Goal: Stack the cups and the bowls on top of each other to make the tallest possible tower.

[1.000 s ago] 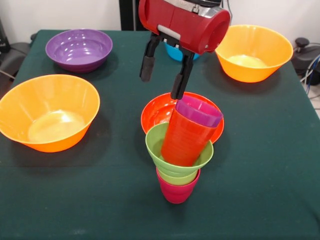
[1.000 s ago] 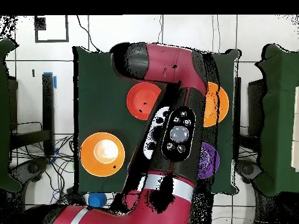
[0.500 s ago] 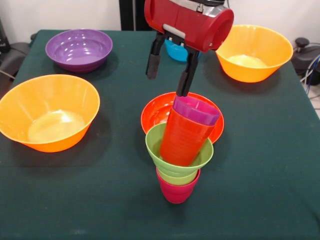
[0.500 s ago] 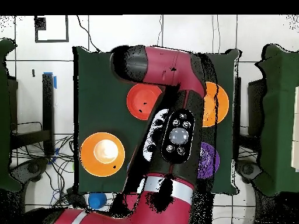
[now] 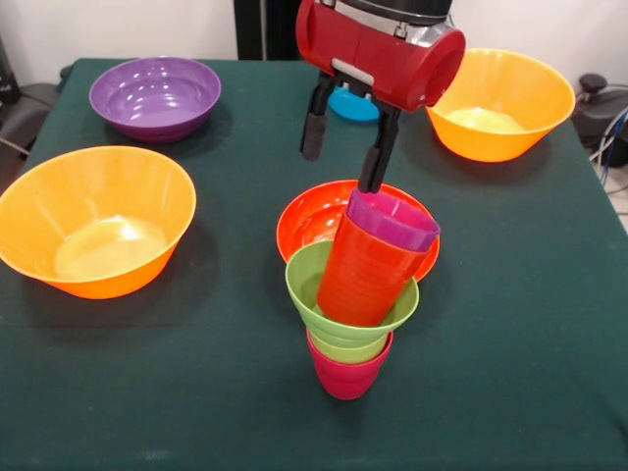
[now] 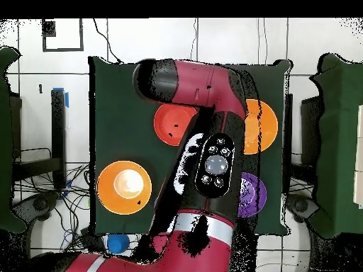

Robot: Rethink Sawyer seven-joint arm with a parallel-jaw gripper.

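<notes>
Tower of nested cups stands near the table's front edge, leaning right, just before the red-orange bowl. Gripper hangs above it, fingers apart, empty. Large orange bowls flank left and right.

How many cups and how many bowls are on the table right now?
Cups: 4, crimson, lime green, orange-red, purple
Bowls: 6, two orange, purple, red-orange, lime green, blue
Total: 10
</notes>
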